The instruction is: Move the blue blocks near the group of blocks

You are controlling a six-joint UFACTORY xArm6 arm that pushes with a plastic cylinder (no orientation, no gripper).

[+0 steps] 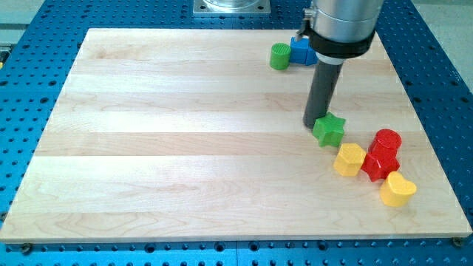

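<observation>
Two blue blocks lie near the view's top, partly hidden behind the arm, touching a green cylinder point(279, 56) on their left. My tip point(316, 123) rests on the board just left of and touching a green star point(329, 130). Below and to the right of the star is a cluster: a yellow hexagon block point(349, 159), a red cylinder point(387, 140), a red block point(380, 164) and a yellow heart-shaped block point(397, 189). Two blue blocks show; the right one is partly hidden.
The wooden board point(185, 140) lies on a blue perforated table point(22, 44). The arm's grey body point(341, 26) hangs over the board's upper right. A metal base plate point(232, 7) sits at the view's top.
</observation>
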